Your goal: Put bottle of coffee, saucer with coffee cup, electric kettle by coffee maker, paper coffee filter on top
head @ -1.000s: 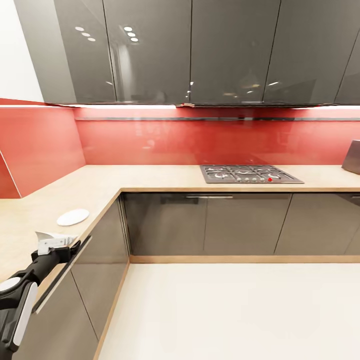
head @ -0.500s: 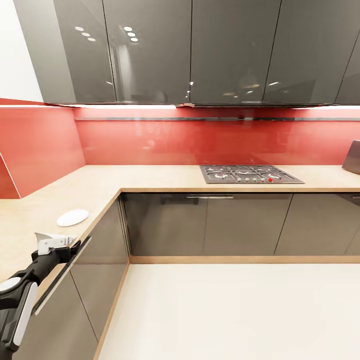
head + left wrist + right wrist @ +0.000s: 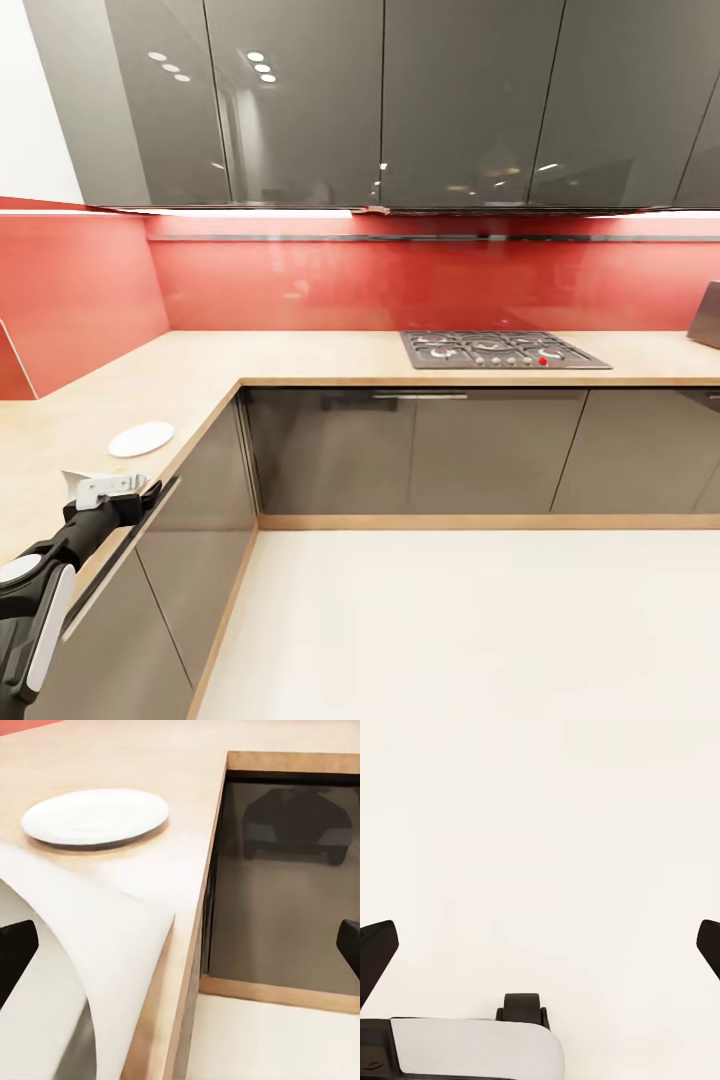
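My left arm reaches low over the kitchen countertop point(image 3: 200, 365), its left gripper point(image 3: 105, 487) apparently holding a white paper coffee filter point(image 3: 90, 975) near the saucer point(image 3: 141, 438). My right gripper point(image 3: 540, 945) hangs spread above pale floor.

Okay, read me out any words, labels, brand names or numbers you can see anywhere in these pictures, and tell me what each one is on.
No readable text in any view.
Glossy dark grey upper cabinet doors: only reflections of ceiling lights.
Grey gas hob with a red knob: any markings are too small to tell.
Small round flat white saucer on the light wood-grain countertop: plain.
Curved white paper sheet between the left gripper's jaws: blank.
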